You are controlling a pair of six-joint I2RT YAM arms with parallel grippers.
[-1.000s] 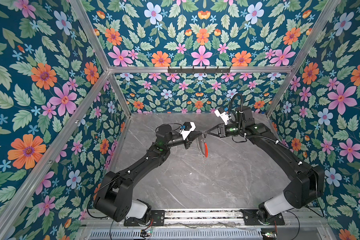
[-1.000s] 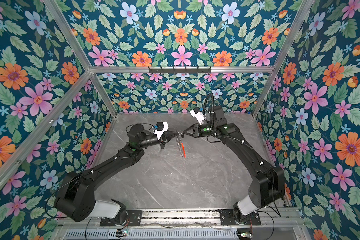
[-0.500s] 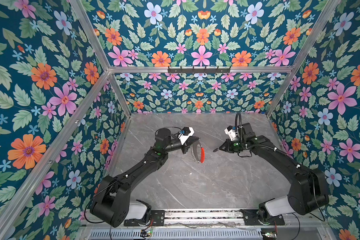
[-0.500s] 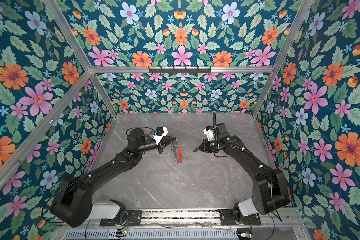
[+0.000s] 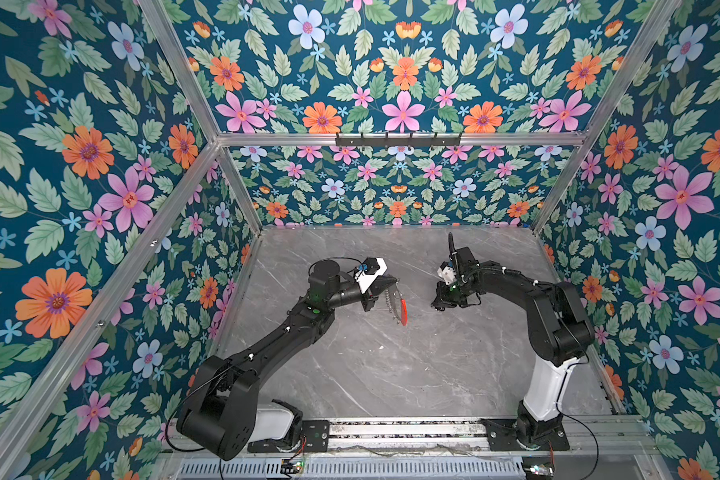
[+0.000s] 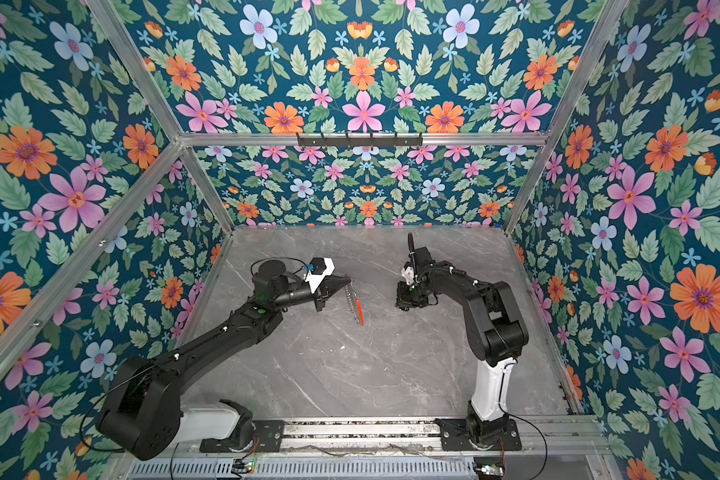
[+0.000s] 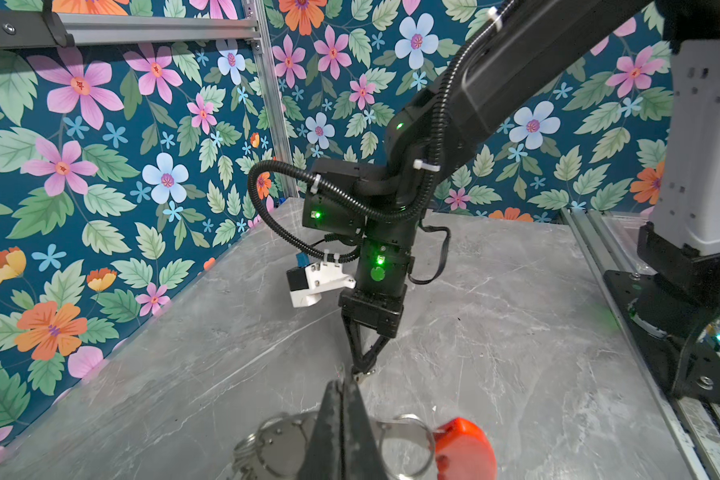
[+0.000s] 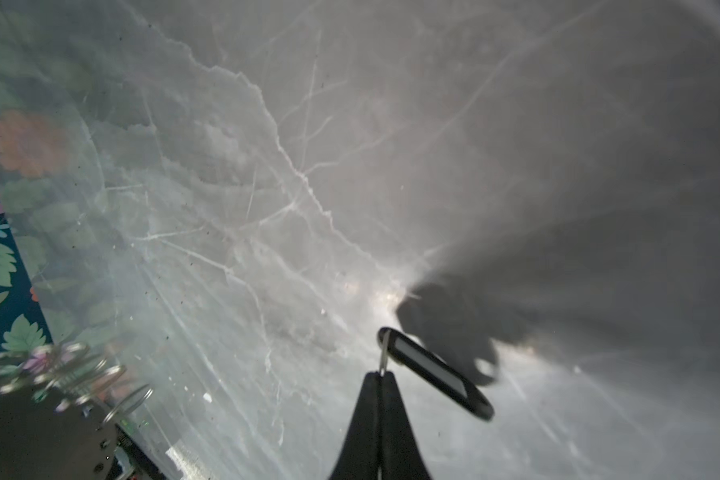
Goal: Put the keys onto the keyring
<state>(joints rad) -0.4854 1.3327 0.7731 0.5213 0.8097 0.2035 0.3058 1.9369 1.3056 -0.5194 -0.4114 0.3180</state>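
The keyring (image 5: 395,305) is a flat grey plate with silver rings along its edge and a red curved segment (image 7: 464,444). It hangs above the marble table from my left gripper (image 5: 393,283), which is shut on it, also seen in a top view (image 6: 349,280). The left wrist view shows the closed jaws crossing the keyring's rings (image 7: 283,444). My right gripper (image 5: 435,306) points down at the table, apart from the keyring and to its right. It is shut (image 8: 381,374) on the short metal link of the keys, a small black fob with a pale label (image 8: 433,374) just above the table.
The marble table (image 5: 391,374) is walled in by floral panels and an aluminium frame. A black hook rail (image 5: 398,139) runs along the back bar. The keyring shows blurred at the edge of the right wrist view (image 8: 71,374). The arms' base rail (image 5: 391,432) runs along the front.
The two grippers met at mid-table a second ago. My right gripper has pulled away to the right and dropped toward the table. The left gripper with the keyring has barely shifted.
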